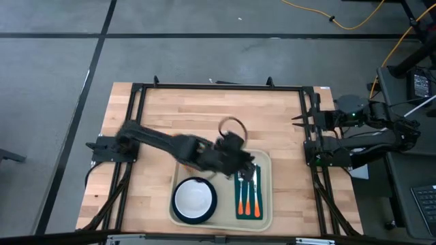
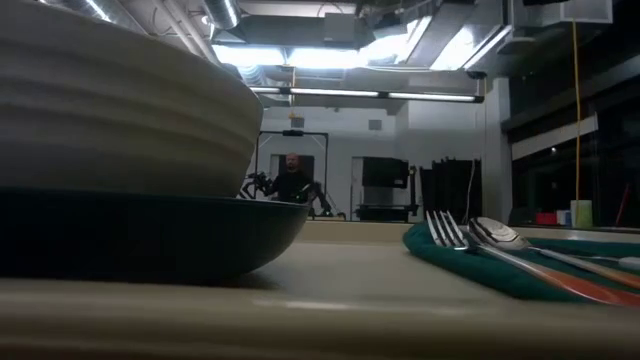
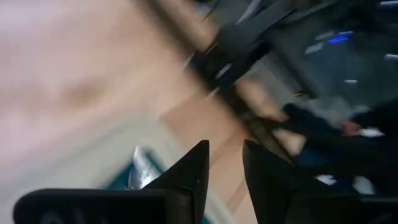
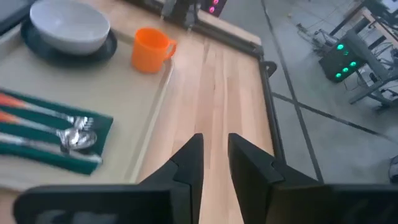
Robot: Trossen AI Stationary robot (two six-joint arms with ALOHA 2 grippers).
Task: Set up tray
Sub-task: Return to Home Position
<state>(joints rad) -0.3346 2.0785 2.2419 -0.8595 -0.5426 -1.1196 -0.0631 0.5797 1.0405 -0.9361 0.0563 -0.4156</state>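
Note:
The cream tray (image 1: 262,160) lies at the table's near middle. On it a white bowl (image 1: 194,197) sits in a dark plate (image 4: 37,53). To their right, a green napkin (image 1: 248,197) carries orange-handled cutlery (image 4: 71,134). An orange cup (image 4: 152,48) stands upright on the tray by its far rim; the left arm hides it in the high view. My left gripper (image 1: 246,163) hovers over the tray's far part, slightly open and empty (image 3: 225,152). My right gripper (image 4: 215,146) waits slightly open at the table's right edge (image 1: 298,122).
A black frame (image 1: 218,87) runs around the wooden table. Bare wood (image 1: 191,116) lies between the tray and the far rail. In the low view the plate and bowl (image 2: 110,150) fill the left, the fork and spoon (image 2: 480,240) the right. A person (image 2: 291,178) stands far behind.

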